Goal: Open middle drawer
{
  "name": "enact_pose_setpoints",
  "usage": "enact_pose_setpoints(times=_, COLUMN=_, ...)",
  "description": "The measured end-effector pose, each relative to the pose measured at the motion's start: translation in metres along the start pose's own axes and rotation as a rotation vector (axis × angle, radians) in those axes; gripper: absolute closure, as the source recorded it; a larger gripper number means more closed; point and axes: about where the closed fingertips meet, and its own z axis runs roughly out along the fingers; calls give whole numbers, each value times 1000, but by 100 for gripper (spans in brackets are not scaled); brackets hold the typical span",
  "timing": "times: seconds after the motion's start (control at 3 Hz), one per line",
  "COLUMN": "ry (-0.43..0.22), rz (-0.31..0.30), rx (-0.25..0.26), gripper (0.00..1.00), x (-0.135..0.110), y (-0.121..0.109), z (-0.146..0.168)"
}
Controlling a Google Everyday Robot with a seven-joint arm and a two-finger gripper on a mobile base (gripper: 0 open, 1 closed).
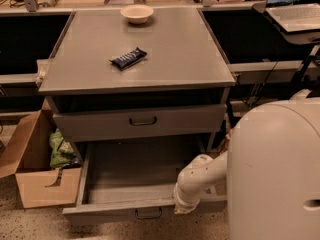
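The middle drawer [125, 171] is pulled out, with a plain grey empty inside and a small dark loop handle [148, 213] on its front edge. My gripper [180, 209] sits at the end of the white arm [200, 176], pointing down at the drawer's front edge just right of the handle. The arm reaches in from my white body at the right.
A grey drawer [142, 121] with a loop handle sits above the open one. On the cabinet top [175, 59] lie a dark snack bar [128, 58] and a white bowl [137, 13]. An open cardboard box [37, 171] stands at the left. My body [275, 174] fills the lower right.
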Motion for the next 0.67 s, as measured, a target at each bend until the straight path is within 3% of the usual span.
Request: enact_pose_setpoints(times=0.67, ry=0, rz=0, rx=0, gripper=50, x=0, y=0, z=0)
